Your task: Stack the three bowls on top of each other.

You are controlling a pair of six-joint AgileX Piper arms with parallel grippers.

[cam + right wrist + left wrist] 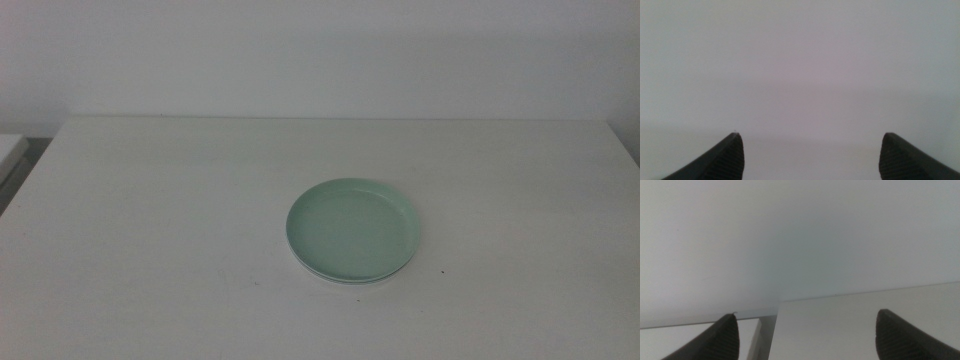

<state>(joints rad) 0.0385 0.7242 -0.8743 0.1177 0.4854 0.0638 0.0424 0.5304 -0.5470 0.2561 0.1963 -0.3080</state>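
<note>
Your green bowl (354,229) tops the stack on the table (150,220) (a pale rim peeks out underneath). Left gripper (805,330) and right gripper (810,150) both gape wide, holding nothing.

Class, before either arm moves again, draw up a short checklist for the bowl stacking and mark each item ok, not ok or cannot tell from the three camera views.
1. Mint green bowl on top of the stack, sitting level: ok.
2. Another bowl under it: ok, a pale rim shows at the near edge.
3. All three bowls stacked: cannot tell, the layers beneath are hidden; no loose bowl lies on the table.
4. Left gripper holds nothing, jaws apart: ok.
5. Right gripper holds nothing, jaws apart: ok.
6. Both arms out of the middle view, away from the stack: ok.
</note>
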